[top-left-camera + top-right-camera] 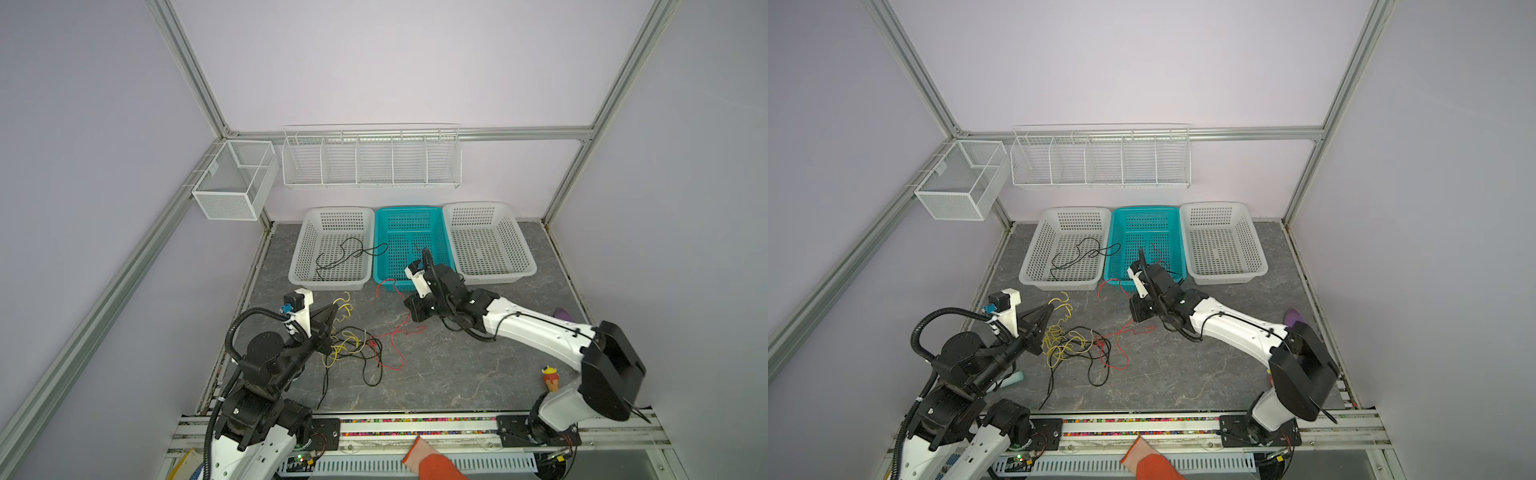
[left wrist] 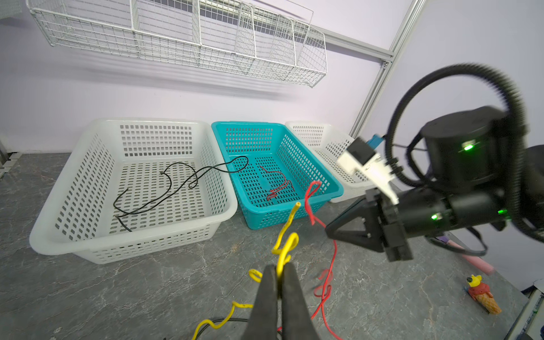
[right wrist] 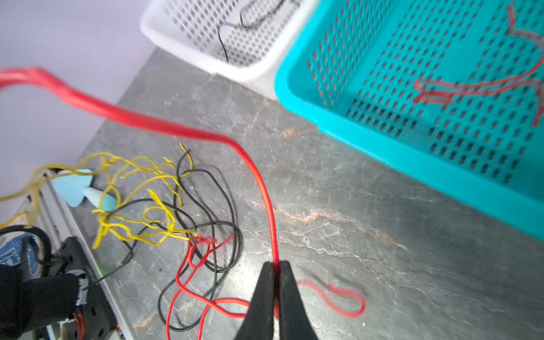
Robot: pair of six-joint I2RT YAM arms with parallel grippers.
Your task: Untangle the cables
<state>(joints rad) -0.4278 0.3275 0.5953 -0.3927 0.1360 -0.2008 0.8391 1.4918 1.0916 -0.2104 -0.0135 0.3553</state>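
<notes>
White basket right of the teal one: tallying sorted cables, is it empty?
Empty: in both top views the white basket shows only bare perforated floor and walls, nothing lying inside.

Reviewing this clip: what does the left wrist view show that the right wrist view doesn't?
Only left wrist: the left hand shut on a yellow cable, the wall rack, an ice-cream toy. Only right wrist: the full tangle on the table, a light-blue object beside it. Both: the right hand gripping a red cable, the teal basket holding another red wire, the white basket holding a black cable.
</notes>
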